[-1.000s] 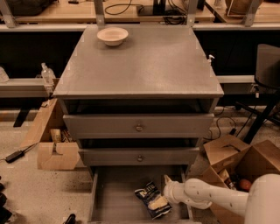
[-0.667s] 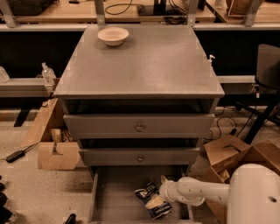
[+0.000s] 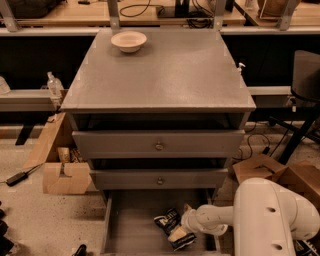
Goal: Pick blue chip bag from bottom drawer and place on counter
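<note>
The blue chip bag (image 3: 166, 219) lies crumpled on the floor of the open bottom drawer (image 3: 131, 227), right of its middle. My gripper (image 3: 181, 233) reaches in from the lower right on a white arm (image 3: 272, 215) and sits right against the bag's right and lower side, touching it. The bag rests on the drawer floor. The counter (image 3: 165, 75) is the flat grey top of the cabinet, above the two shut knobbed drawers (image 3: 158, 146).
A pale bowl (image 3: 129, 41) stands at the counter's back left. Cardboard boxes lie on the floor to the left (image 3: 62, 172) and right (image 3: 270, 170) of the cabinet. A wooden bench (image 3: 165, 12) runs behind. A black chair (image 3: 305, 80) stands at right.
The white arm has swung in and fills more of the lower right. The gripper stays at the bag, which has hardly moved.
</note>
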Robot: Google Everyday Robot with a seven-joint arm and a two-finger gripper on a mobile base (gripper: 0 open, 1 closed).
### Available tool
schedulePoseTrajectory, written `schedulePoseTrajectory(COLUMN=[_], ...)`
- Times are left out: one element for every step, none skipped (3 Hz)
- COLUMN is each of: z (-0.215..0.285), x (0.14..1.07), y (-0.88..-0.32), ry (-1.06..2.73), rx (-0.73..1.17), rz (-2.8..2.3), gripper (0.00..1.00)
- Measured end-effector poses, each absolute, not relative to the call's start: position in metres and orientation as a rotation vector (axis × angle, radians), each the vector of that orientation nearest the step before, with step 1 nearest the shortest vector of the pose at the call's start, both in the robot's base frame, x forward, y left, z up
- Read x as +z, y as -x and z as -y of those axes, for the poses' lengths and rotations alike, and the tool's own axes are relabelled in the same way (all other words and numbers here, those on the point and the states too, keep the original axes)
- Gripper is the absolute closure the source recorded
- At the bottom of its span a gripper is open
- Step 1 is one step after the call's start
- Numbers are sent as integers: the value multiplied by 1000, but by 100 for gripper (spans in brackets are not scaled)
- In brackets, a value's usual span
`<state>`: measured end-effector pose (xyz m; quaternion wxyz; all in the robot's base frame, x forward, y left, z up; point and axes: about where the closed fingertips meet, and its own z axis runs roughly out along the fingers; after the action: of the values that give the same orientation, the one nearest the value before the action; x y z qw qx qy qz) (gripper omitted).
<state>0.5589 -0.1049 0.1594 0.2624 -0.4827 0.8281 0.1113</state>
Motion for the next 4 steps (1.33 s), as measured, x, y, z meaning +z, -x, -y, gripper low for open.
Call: schedulePoseTrajectory(z=[113, 111, 96, 92], x=[143, 149, 170, 170], y=[-549, -540, -525, -520], ry=[1315, 1320, 1343, 1349], rx=[277, 268, 282, 291], rz=[-2262, -2246, -2194, -2192], gripper=[18, 42, 65, 92])
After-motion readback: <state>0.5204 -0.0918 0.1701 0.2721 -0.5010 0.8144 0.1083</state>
